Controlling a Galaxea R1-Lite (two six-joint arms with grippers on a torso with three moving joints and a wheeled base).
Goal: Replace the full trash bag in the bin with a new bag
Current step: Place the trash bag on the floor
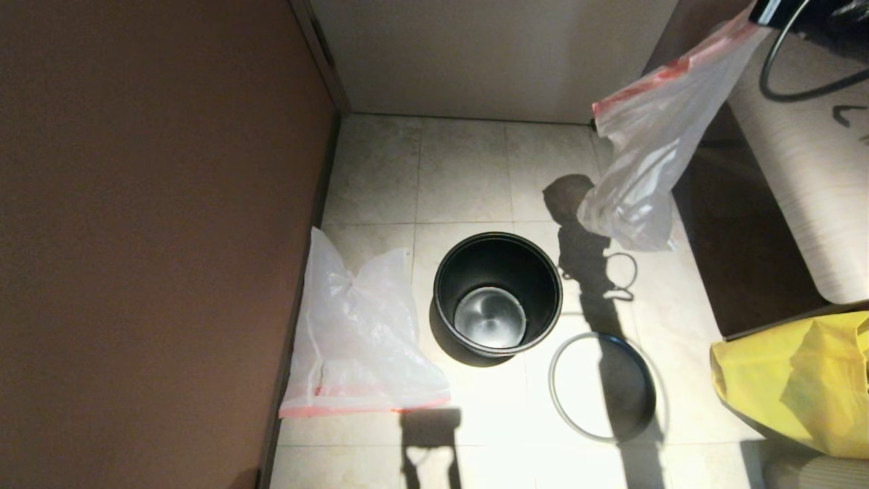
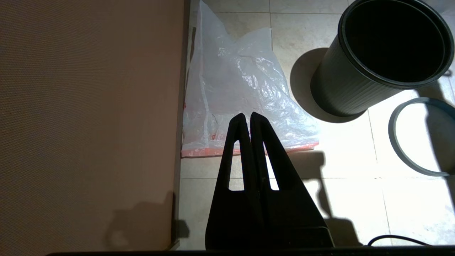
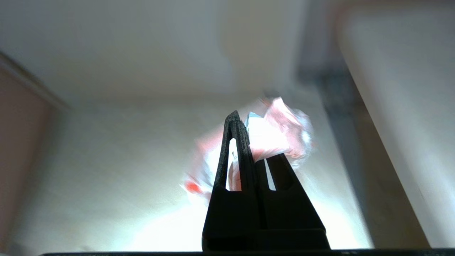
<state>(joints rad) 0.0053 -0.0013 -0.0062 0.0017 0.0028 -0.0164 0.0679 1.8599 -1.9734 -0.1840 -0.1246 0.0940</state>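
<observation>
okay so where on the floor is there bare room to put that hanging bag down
Bare tiles lie behind the bin, toward the back wall, and along the near edge in front of the flat new bag. It is crowded right of the bin: the grey hoop and the yellow bag. The right claw holds the full trash bag aloft.

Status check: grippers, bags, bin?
Right gripper shut on lumpy translucent full trash bag, lifted clear. Left gripper shut, parked. Round black bin unlined, grey hoop beside it; flat new bag on floor.
</observation>
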